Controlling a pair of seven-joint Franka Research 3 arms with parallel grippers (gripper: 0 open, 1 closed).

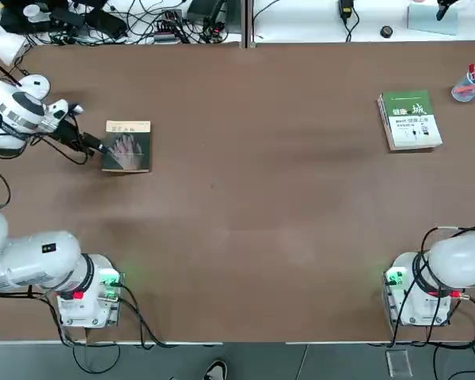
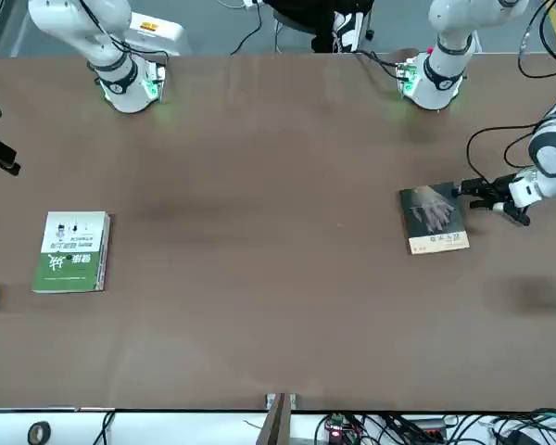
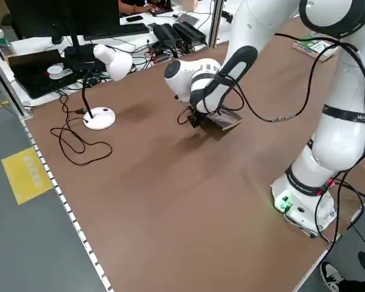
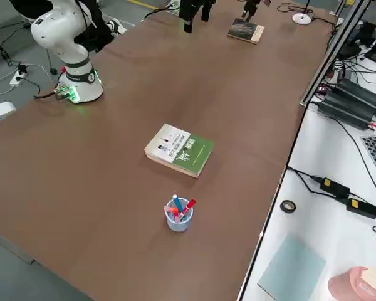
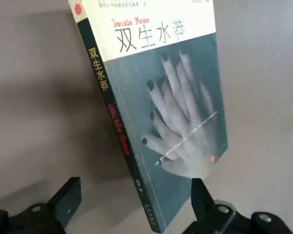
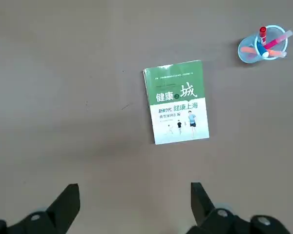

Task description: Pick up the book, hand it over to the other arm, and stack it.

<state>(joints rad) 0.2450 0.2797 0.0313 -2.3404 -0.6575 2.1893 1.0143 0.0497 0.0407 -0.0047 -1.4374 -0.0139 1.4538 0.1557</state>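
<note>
- Spread wide, the left gripper (image 5: 136, 187) has its two fingers by the spine edge of the dark book (image 5: 171, 102), one close to the cover, the other out beyond the spine, with nothing clamped; whether the tips reach down past the cover's edges, I cannot tell.
- That book lies on the robot's left side of the brown table (image 1: 245, 237), pale hand up, its tan band pointing away from the arms' bases.
- Step in hand, as I judge it: lining up for the pick. Next, the left gripper needs to settle lower with a finger either side of the spine edge, then close squarely; a skewed approach could push the book round or catch only the cover.
- Out on the other side, the right gripper (image 6: 136, 186) is also wide open and empty, held above the table, ready to receive once the book is lifted towards the middle.
- Beyond it lies the green-and-white book (image 1: 412, 120), flat, probably the base for the stack.
- Near that book stands a cup of pens (image 1: 470, 84), worth keeping clear of during the placing.
</note>
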